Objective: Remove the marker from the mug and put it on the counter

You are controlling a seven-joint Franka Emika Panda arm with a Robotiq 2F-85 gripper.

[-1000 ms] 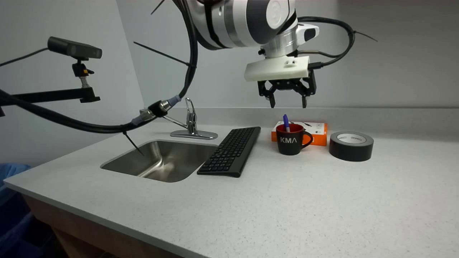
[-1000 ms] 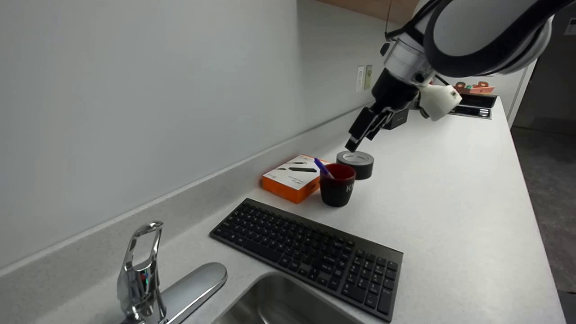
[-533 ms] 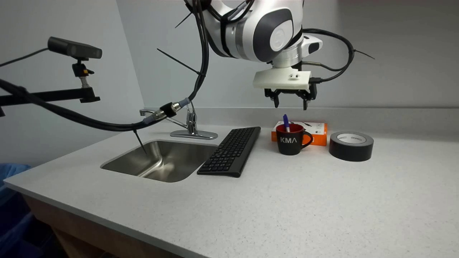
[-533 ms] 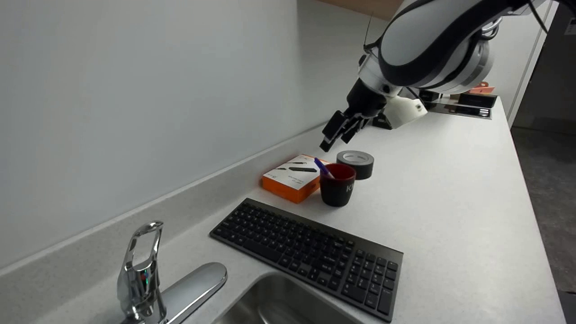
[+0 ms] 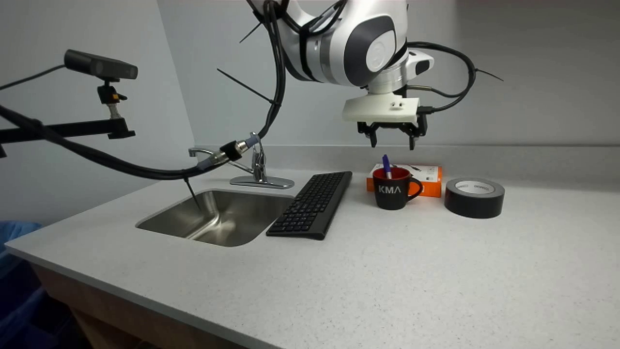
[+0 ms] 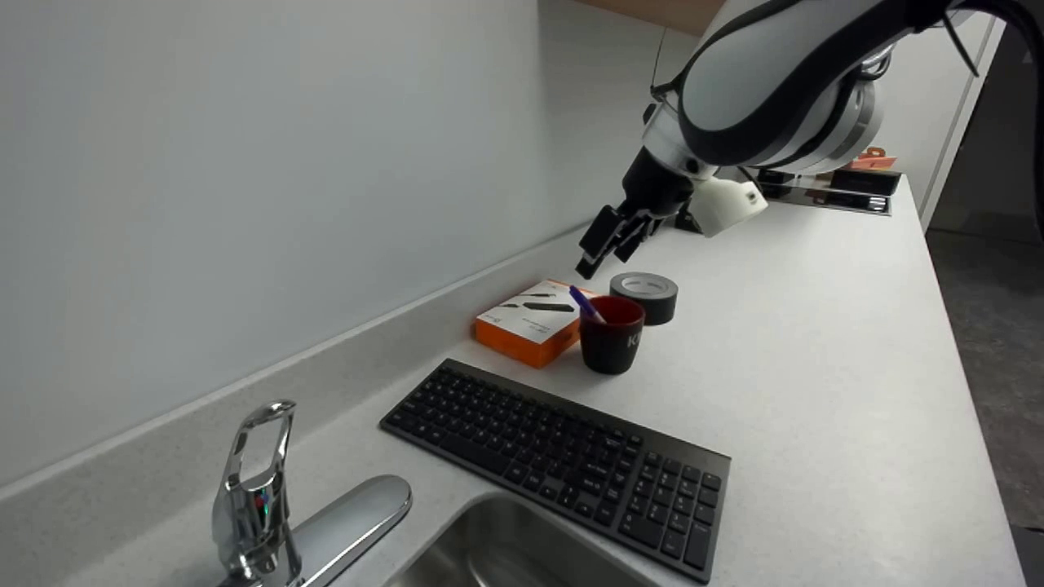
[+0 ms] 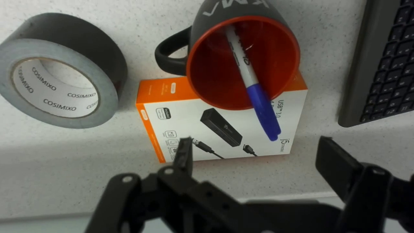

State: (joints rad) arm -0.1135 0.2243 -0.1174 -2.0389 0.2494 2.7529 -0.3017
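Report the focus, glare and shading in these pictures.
Wrist view: the gripper looks soft, out of focus, while the tape is sharp enough to read; in an exterior view, a bright glare streak crosses the sink; in both exterior views, part of the wall is shaded darker.

the franka panda arm point(image 5: 337, 53) at top centre of an exterior view is white and rounded, with a charcoal oval point(image 5: 355, 53) around a pale disc point(image 5: 381, 51), a silvery wrist collar point(image 5: 387, 80) and a cream plate point(image 5: 381, 109). black cables point(image 5: 279, 72) bristle with zip-tie tails point(image 5: 244, 86). the black robotiq gripper point(image 5: 393, 145) shows pale round pivots point(image 7: 127, 179) at the wrist view's lower left.
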